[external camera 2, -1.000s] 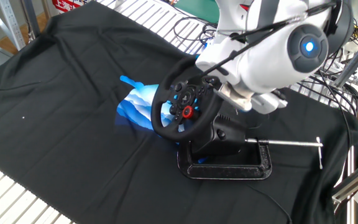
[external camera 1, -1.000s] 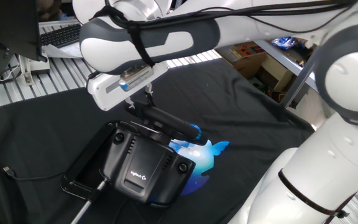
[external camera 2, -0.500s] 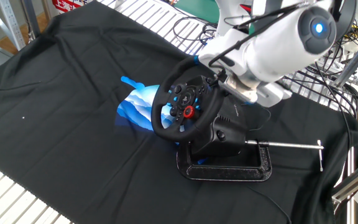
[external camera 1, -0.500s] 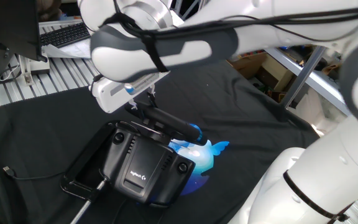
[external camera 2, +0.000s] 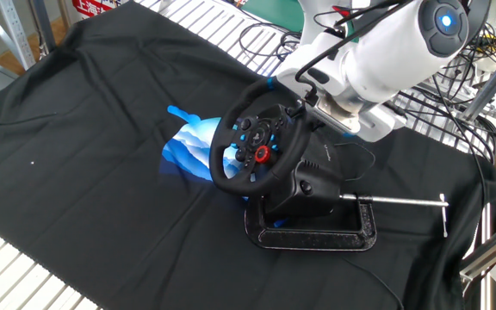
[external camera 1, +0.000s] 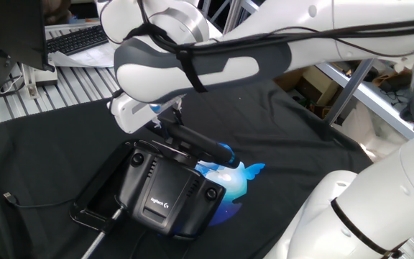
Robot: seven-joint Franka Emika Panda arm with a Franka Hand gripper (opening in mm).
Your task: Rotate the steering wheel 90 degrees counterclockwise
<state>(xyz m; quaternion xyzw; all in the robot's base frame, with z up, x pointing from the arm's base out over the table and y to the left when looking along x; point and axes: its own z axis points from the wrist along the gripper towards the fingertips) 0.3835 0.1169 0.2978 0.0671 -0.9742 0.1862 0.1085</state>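
Note:
The steering wheel shows nearly edge-on as a black padded rim with a short blue stripe at its right end. In the other fixed view its face is visible, with the blue stripe at the top and a red button at the hub. My gripper sits at the rim's upper part, under the white hand, and also shows in the other fixed view. Its dark fingers stand close on either side of the rim. The hand hides whether they press on it.
The wheel's boxy black base with a white logo is fixed by a black clamp with a long metal handle. A light-blue patch lies on the black cloth beside the wheel. Cables and metal racks stand behind.
The arm's forearm and hand have risen and swung to the right above the wheel. The fingers stay at the rim. The wheel and its stripe have not visibly turned.

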